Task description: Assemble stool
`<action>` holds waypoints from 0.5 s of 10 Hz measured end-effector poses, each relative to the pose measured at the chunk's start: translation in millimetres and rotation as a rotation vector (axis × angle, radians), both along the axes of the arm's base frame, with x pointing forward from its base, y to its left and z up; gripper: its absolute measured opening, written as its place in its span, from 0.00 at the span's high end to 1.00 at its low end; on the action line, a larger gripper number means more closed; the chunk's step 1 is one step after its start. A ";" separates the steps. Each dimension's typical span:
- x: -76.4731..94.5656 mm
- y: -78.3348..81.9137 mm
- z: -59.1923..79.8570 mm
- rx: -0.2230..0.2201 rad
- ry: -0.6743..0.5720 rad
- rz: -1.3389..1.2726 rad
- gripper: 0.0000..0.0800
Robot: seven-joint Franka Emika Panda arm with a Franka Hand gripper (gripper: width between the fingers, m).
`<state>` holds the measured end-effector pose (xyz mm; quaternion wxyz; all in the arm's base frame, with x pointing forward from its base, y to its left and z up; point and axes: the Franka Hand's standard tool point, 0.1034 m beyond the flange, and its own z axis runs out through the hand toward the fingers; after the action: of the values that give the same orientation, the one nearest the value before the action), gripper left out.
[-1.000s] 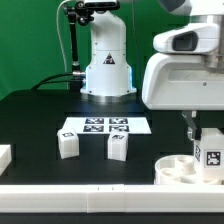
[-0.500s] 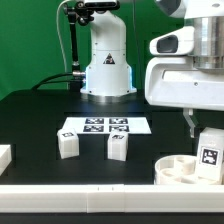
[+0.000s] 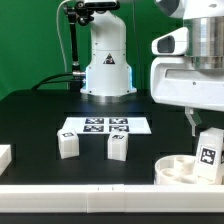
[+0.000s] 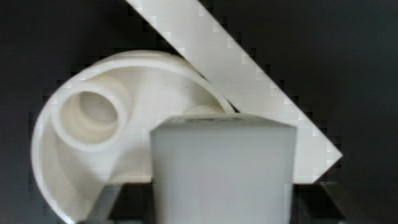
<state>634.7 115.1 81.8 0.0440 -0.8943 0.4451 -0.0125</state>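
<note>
The round white seat (image 3: 180, 168) lies at the exterior view's lower right, by the table's front edge, with its sockets up. It also shows in the wrist view (image 4: 98, 110) with one round socket. My gripper (image 3: 204, 134) is shut on a tagged white leg (image 3: 210, 151) and holds it slightly tilted just above the seat's right side. In the wrist view my gripper (image 4: 222, 208) has a dark finger on each side of the leg (image 4: 222, 160). Two more tagged legs (image 3: 68, 144) (image 3: 118, 146) stand on the black table near the middle.
The marker board (image 3: 104, 126) lies flat behind the two loose legs. A plain white block (image 3: 4, 157) sits at the left edge. A white rail (image 3: 90, 193) runs along the table's front and shows in the wrist view (image 4: 240, 75). The robot's base (image 3: 107, 60) stands behind.
The gripper with the leg has shifted slightly to the exterior view's right over the seat, and the leg now hangs a little more tilted. The other parts have not moved.
</note>
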 end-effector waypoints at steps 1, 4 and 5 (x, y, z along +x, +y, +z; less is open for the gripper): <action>0.0 0.4 0.0 0.008 0.004 -0.053 0.58; 2.7 -4.4 0.8 0.091 -0.004 -0.343 0.58; 2.7 -5.0 1.0 0.122 -0.011 -0.457 0.58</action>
<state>637.4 110.1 82.8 0.0965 -0.7659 0.6357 -0.0002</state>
